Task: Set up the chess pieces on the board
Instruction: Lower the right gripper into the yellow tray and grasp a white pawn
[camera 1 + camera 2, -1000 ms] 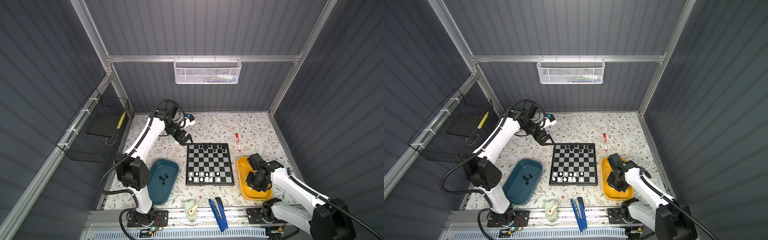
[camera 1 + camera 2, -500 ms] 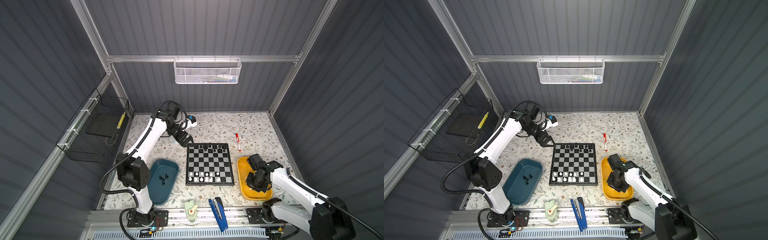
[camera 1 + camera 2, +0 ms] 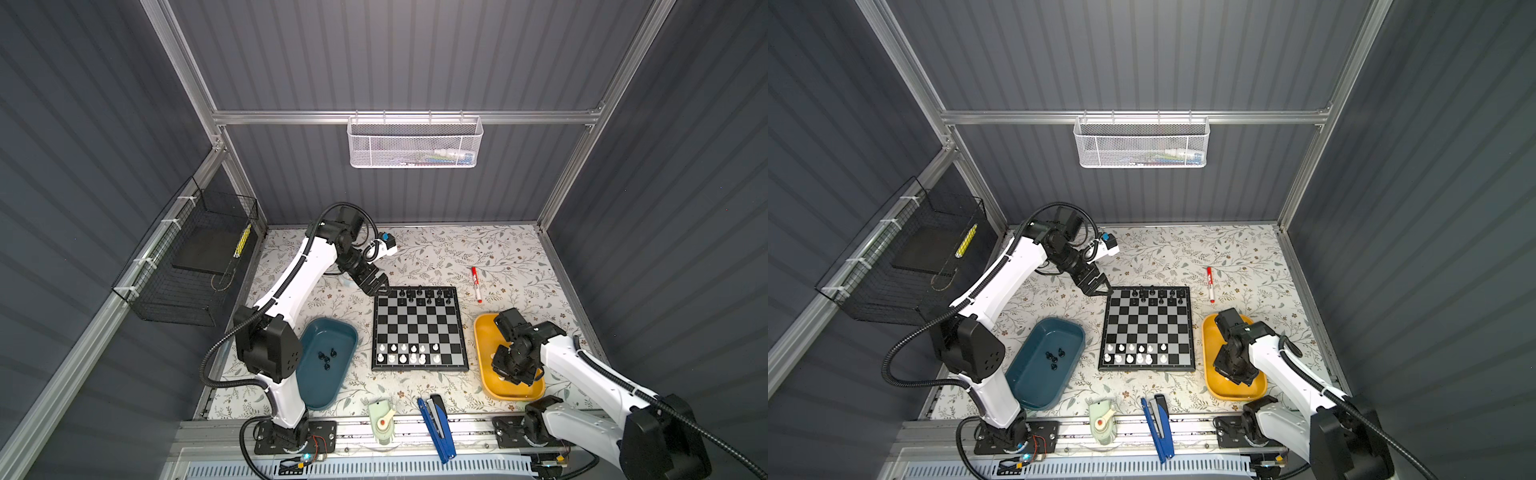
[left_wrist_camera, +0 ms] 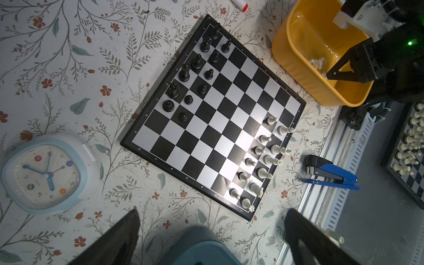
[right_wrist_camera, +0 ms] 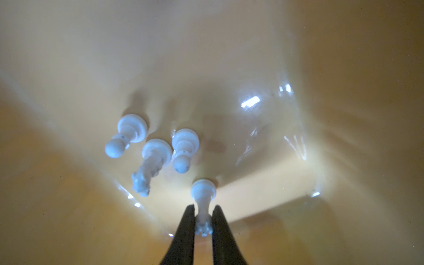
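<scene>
Plastic, hard and glossy: a small white chessman with a notched crown [image 5: 203, 197] lies inside the yellow oblong plastic tray [image 3: 483, 332]. The right gripper [image 5: 203, 210] has its two black fingers closed on the narrow stem just under the crown, round base pointing away from the wrist. Whether it is off the tray floor, cannot tell. Three more white chess pieces [image 5: 156, 156] stand upright close by, two ball-headed, one horse-headed, none touching the fingers. Judged handling: very light, stiff, nothing to crush, but smooth and tapered, so apt to squirt out or swivel in a pinch. The waist below the head looks the best hold, since crown and collar stop it sliding either way; a grip on the round base would likely slip off. Held lying along the fingers, it is already base-down for release, and so small a base probably tips easily. The square black and silver-grey chessboard [image 3: 417, 328] lies between this tray and a teal oblong plastic tray [image 3: 347, 328] holding a few black chessmen [image 3: 327, 358]. On it, black pieces [image 3: 419, 294] fill part of the far two rows and white pieces [image 3: 409, 353] part of the near two; gaps remain. The left gripper [image 4: 212, 210] hovers by the board's far left corner, fingers spread wide, holding nothing.
</scene>
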{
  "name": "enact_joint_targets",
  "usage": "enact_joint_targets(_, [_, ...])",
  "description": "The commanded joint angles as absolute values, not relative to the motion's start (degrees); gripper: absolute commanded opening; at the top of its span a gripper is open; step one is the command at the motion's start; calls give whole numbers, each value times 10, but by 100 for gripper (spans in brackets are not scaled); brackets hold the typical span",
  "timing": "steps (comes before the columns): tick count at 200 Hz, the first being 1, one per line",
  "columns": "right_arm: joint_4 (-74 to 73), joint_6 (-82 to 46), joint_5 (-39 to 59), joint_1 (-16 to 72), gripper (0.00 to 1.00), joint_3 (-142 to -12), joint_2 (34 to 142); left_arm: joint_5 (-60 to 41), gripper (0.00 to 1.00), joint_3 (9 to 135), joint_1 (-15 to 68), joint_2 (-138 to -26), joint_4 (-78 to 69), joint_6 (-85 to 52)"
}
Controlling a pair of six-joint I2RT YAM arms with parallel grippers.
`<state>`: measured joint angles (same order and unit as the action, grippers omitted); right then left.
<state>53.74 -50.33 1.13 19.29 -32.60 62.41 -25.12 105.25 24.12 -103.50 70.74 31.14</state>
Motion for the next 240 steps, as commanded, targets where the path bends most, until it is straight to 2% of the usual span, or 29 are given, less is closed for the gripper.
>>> enact_joint_targets(1, [563,-496,11,197,16,-342,624,-241,100,1047,247,-1042,718,318])
enact_joint_targets(193, [648,-497,-7,223,15,-430,612,-236,100,1056,266,-1053,728,325])
enact_joint_targets(240, [678,-499,-17,238,15,-465,606,-275,100,1076,268,-1052,738,322])
